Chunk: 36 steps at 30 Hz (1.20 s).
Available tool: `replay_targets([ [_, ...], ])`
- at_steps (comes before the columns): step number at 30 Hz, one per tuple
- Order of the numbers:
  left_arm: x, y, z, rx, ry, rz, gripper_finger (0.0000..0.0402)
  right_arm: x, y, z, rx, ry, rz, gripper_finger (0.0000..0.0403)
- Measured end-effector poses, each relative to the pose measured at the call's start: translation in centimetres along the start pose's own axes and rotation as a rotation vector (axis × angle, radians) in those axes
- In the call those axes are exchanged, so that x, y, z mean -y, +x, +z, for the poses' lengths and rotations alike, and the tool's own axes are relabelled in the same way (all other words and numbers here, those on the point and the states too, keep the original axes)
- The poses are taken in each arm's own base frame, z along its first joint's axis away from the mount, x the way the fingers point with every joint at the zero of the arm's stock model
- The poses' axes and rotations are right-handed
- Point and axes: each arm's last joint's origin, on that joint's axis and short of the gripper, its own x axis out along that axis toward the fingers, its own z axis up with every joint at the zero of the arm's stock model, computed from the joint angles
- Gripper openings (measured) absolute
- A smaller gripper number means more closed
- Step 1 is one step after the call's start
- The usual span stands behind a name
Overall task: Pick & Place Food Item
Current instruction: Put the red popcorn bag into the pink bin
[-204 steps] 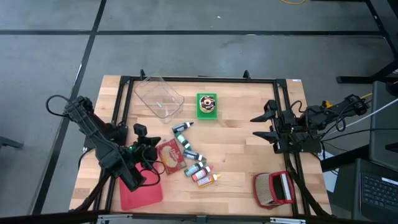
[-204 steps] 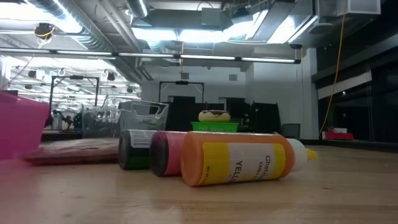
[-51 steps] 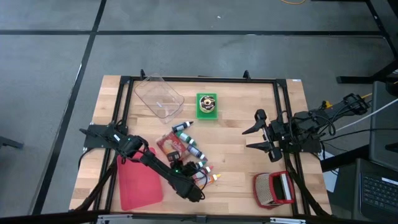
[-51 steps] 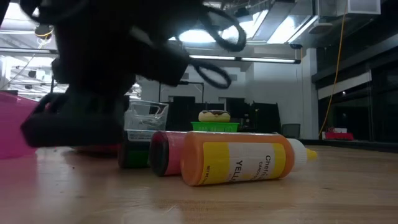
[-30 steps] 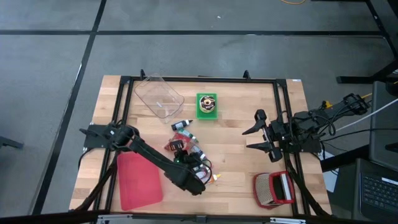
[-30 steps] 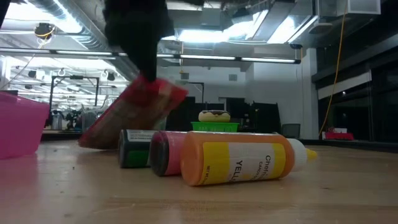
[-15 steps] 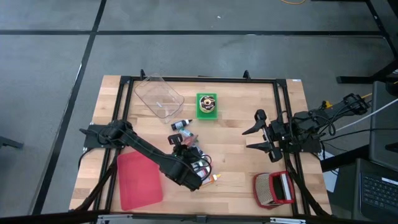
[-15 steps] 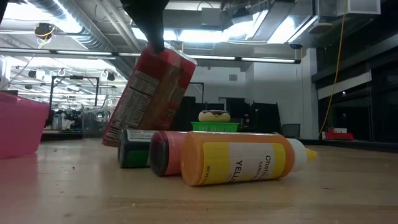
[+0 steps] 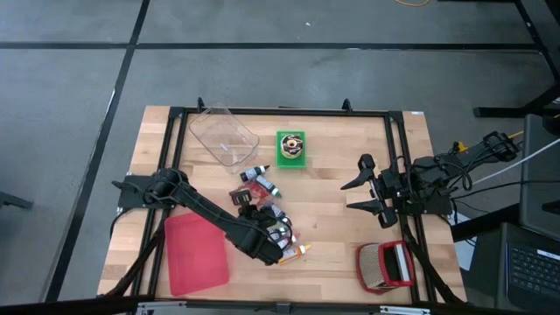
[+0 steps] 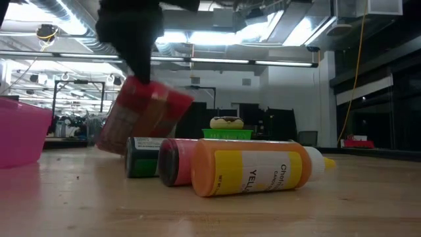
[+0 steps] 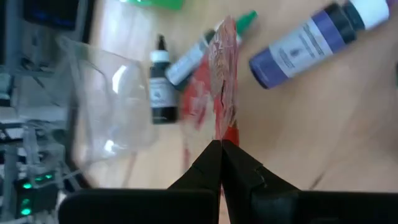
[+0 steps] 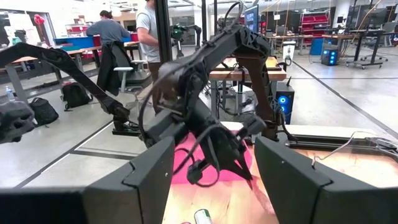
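Right now the left claw [image 11: 221, 149] is pinched tight on the edge of a red snack packet [image 11: 222, 81]. The packet hangs in the air, tilted, above the little bottles in the middle of the wooden worktop [image 9: 332, 188]. In the low view, the packet [image 10: 141, 118] sits in the upper left part of the frame, lifted over a dark green bottle [image 10: 141, 158] lying on its side. From above, the left arm reaches from the left edge of the worktop down toward the lower middle, and the left claw [image 9: 248, 206] is over the pile of bottles [image 9: 284, 236].

Next to the green bottle in the low view lie a dark red bottle [image 10: 176, 161] and an orange bottle with a yellow label [image 10: 256, 168], close to the camera in the middle of the frame. Far behind them is a green tray with a donut [image 10: 227, 130] on it. In the high view, that green tray [image 9: 292, 149] is in the upper middle of the worktop. A clear plastic tub [image 9: 224, 136] is to its left, in the upper left. A pink tray [image 9: 197, 255] lies in the lower left corner. A red and white box [image 9: 385, 265] sits in the lower right.

The right claw [image 9: 363, 185] waits over the right side of the worktop, well apart from the bottles. Its fingers [image 12: 292, 171] stand wide and hold nothing.
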Motion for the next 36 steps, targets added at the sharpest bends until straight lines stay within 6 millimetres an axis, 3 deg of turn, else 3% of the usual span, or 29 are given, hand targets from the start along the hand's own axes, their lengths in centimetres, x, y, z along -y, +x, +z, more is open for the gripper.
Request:
replay_targets([
  [7, 2.6, 1.8, -0.6, -0.013, 0.003, -0.127, 0.0002, 0.0, 0.0, 0.0, 0.0, 0.002, 0.0, 0.0226],
  [21, 7.0, 6.1, -1.8, -0.174, 0.088, -0.115, 0.0002, -0.1, 0.0, 0.0, -0.002, 0.032, 0.027, 0.0226],
  [25, 7.2, 5.9, -2.0, -0.178, 0.097, -0.119, 0.0002, -0.1, 0.0, 0.0, -0.002, 0.031, 0.026, 0.0226],
  [30, 7.1, 4.2, -1.4, -0.158, 0.11, -0.173, 0.0012, -0.1, 0.0, 0.0, -0.002, 0.029, 0.026, 0.0226],
  [36, 7.3, 3.1, -1.0, -0.153, 0.148, -0.232, 0.0088, -0.1, 0.0, 0.0, -0.002, 0.029, 0.026, 0.0226],
])
